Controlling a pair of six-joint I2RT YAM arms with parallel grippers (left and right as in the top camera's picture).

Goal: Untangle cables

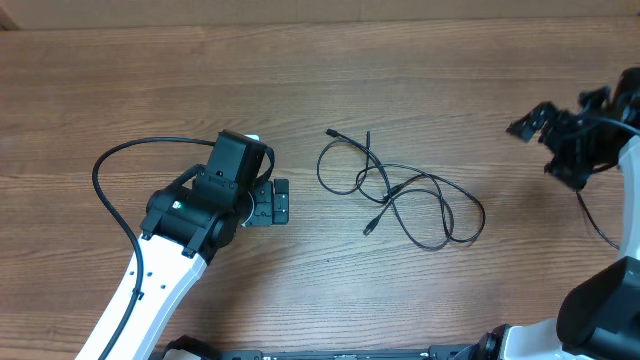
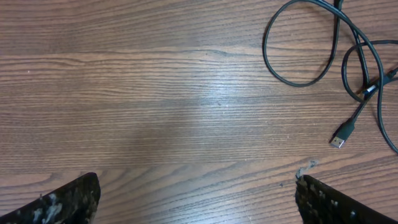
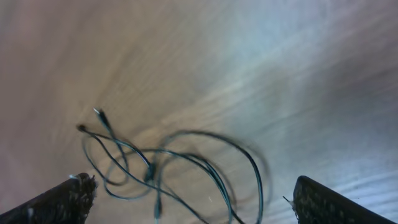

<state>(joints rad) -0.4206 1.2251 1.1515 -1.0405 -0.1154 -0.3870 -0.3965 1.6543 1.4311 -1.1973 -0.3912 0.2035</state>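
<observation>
The thin black cables (image 1: 400, 190) lie in a loose tangle of loops on the wooden table, right of centre. Plug ends stick out at the upper left and lower middle of the tangle. My left gripper (image 1: 282, 201) is open and empty, left of the tangle and apart from it. In the left wrist view the cables (image 2: 348, 56) lie at the upper right, with a silvery plug (image 2: 341, 137); the gripper (image 2: 196, 202) has its jaws wide apart. My right gripper (image 1: 545, 135) is at the far right, raised, open and empty. The right wrist view is blurred and shows the cables (image 3: 180, 171) between the jaws (image 3: 193, 199), farther down.
The wooden table (image 1: 300, 90) runs across the whole view. A thicker black wire (image 1: 110, 180) loops off the left arm onto the table at the left. Another robot wire (image 1: 595, 225) hangs by the right arm.
</observation>
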